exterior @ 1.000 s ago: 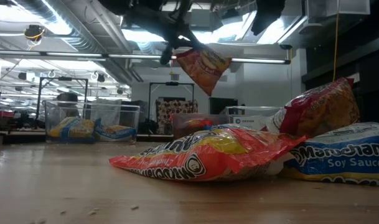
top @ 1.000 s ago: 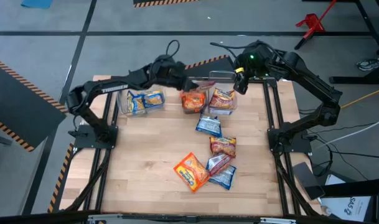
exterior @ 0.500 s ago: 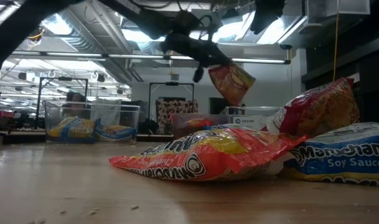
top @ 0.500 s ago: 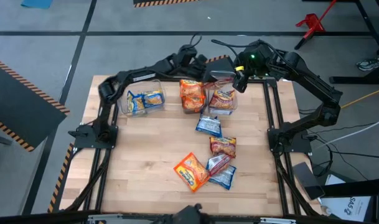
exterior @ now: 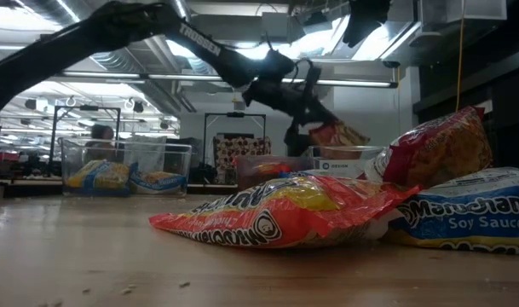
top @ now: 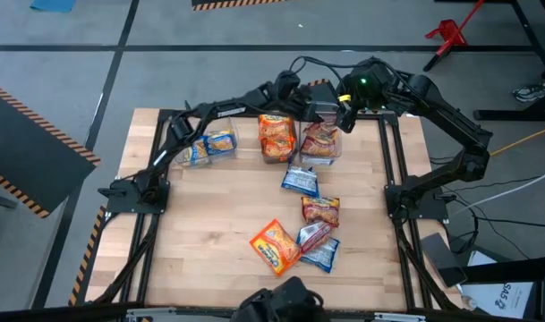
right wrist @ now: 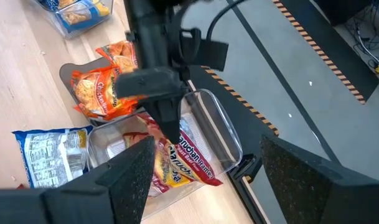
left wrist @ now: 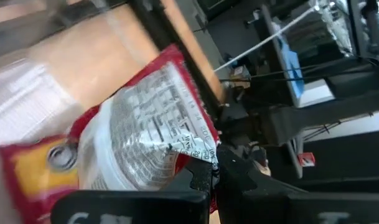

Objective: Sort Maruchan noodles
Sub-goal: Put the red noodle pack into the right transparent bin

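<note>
My left gripper [top: 315,112] reaches across to the right-hand clear bin [top: 333,148] and is shut on a red-and-silver noodle packet [right wrist: 184,154], which also shows in the low view [exterior: 336,135]. That bin holds other red packets [top: 319,143]. The middle bin holds orange packets [top: 276,134], the left bin blue-and-yellow ones [top: 205,143]. Several loose packets lie flat mid-table: blue [top: 299,182], red [top: 320,208], orange [top: 274,246]. My right gripper [top: 345,116] hovers open at the far right corner, just beyond the bin. My left gripper pinches the red-and-silver packet by one crinkled end [left wrist: 198,163] between its two fingers [right wrist: 168,121]. The fingers come slanting down from above and from the table's left. The packet hangs tilted below them at the right bin's opening; whether its low end [right wrist: 201,171] rests inside, I cannot tell.
The three clear bins stand in a row along the far edge. The table's black frame rails [top: 393,170] run down both sides. Bare wood lies to the left of the loose packets [top: 200,224]. A person shows in the room beyond [exterior: 97,136].
My left gripper has carried the red-and-silver packet toward the table's right, from above the middle bin to the right bin, and lowered it. It has stayed shut on the packet, which now hangs at the bin's opening.
</note>
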You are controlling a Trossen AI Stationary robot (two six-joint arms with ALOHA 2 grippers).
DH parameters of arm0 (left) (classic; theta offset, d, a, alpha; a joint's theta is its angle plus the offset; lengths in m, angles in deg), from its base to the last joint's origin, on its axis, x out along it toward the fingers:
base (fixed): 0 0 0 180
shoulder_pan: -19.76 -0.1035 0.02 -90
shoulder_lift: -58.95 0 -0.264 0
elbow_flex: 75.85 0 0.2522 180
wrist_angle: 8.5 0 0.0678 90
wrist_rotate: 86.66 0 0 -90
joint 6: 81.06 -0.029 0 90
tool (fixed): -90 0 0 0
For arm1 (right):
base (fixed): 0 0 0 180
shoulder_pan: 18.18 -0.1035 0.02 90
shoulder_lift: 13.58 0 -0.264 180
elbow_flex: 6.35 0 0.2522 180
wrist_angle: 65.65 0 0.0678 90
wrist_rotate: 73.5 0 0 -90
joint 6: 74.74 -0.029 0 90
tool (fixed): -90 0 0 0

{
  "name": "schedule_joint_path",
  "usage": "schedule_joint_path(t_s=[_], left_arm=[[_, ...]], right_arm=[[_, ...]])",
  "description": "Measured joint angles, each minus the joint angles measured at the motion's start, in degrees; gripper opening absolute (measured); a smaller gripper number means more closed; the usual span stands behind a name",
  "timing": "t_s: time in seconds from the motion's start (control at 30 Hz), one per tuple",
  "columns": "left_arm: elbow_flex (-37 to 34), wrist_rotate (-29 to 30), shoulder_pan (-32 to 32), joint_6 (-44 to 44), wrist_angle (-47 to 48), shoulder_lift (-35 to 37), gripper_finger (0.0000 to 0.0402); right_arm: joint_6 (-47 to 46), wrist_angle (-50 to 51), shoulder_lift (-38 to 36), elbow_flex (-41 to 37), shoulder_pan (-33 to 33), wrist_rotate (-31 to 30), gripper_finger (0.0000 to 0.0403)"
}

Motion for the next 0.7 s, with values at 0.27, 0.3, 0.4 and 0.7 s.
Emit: schedule_joint_path(t_s=[0.27,0.3,0.4,0.7], left_arm=[[0.00,4.62,-0.80,-0.66,0.11,-1.89,0.0015],[0.00,5.84,-1.12,-1.26,0.10,-1.89,0.0021],[0.00,10.99,-2.76,-1.48,0.44,-1.89,0.0041],[0.00,13.48,-6.12,-1.53,0.57,-1.74,0.0084]], right_arm=[[0.00,0.00,0.01,0.00,0.00,-0.02,0.0278],[0.00,0.00,0.02,0.00,0.00,-0.02,0.0278],[0.00,0.01,0.02,0.00,0.00,-0.02,0.0278],[0.01,0.13,0.02,0.00,0.00,0.09,0.0278]])
